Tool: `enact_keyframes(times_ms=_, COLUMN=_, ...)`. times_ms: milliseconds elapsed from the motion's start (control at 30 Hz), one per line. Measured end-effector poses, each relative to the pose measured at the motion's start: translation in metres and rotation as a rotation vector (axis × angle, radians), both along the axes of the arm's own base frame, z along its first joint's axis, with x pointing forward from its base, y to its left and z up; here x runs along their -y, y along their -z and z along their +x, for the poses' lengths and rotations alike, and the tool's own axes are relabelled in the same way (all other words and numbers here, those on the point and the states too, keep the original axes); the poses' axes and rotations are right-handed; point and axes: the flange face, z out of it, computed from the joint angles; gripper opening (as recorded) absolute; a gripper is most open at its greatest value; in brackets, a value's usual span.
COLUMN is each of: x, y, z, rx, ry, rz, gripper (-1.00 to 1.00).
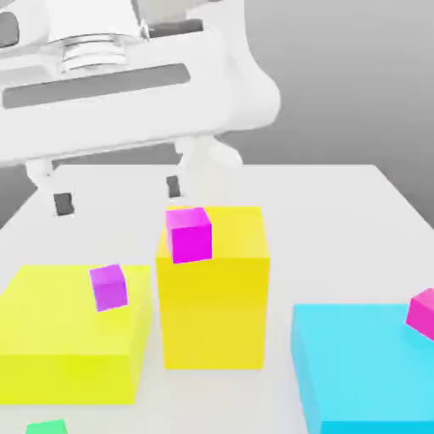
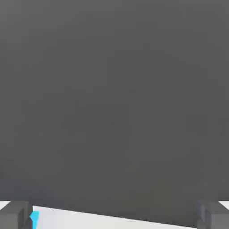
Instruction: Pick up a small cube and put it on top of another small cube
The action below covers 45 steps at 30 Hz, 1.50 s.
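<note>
The tiny green cube (image 1: 47,427) lies on the white table at the exterior view's lower left edge, partly cut off. The violet-purple cube (image 1: 108,286) rests on the low, wide yellow block (image 1: 59,339). My gripper (image 1: 119,196) hangs at the far side of the table, behind both yellow blocks and well away from the green cube. It is open, its dark fingertips (image 1: 63,204) set wide apart with nothing between them. In the hand view my gripper (image 2: 114,217) shows its grey fingertips (image 2: 15,215) at the two corners, over a strip of white table.
A tall yellow block (image 1: 214,297) stands mid-table with a magenta cube (image 1: 188,235) on its top. A cyan block (image 1: 364,373) at the exterior view's right carries another magenta cube (image 1: 421,312). A cyan sliver (image 2: 34,219) shows beside one fingertip in the hand view.
</note>
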Motion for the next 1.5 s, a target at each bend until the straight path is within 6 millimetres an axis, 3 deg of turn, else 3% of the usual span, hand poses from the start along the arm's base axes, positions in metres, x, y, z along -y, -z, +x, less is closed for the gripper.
enact_keyframes(times_ms=267, x=0.045, y=0.123, z=0.014, rx=-0.153, ry=-0.037, rz=-0.053, gripper=0.0)
enact_keyframes(times_ms=533, x=0.096, y=0.23, z=-0.003, rx=-0.299, ry=-0.081, rz=-0.158, gripper=0.0)
enact_keyframes(times_ms=667, x=0.103, y=0.293, z=-0.005, rx=-0.315, ry=-0.088, rz=-0.173, gripper=0.0)
enact_keyframes(times_ms=700, x=0.103, y=0.302, z=-0.006, rx=-0.316, ry=-0.088, rz=-0.173, gripper=-1.0)
enact_keyframes(times_ms=900, x=0.103, y=0.307, z=-0.006, rx=-0.317, ry=-0.088, rz=-0.172, gripper=-1.0)
enact_keyframes(times_ms=967, x=0.103, y=0.289, z=-0.005, rx=-0.317, ry=-0.089, rz=-0.173, gripper=-1.0)
enact_keyframes(times_ms=1067, x=0.103, y=0.246, z=-0.007, rx=-0.316, ry=-0.106, rz=-0.172, gripper=-1.0)
enact_keyframes(times_ms=1267, x=0.101, y=0.195, z=-0.04, rx=-0.293, ry=-0.43, rz=-0.186, gripper=-1.0)
enact_keyframes(times_ms=1500, x=0.095, y=0.15, z=-0.087, rx=-0.239, ry=-0.849, rz=-0.217, gripper=-1.0)
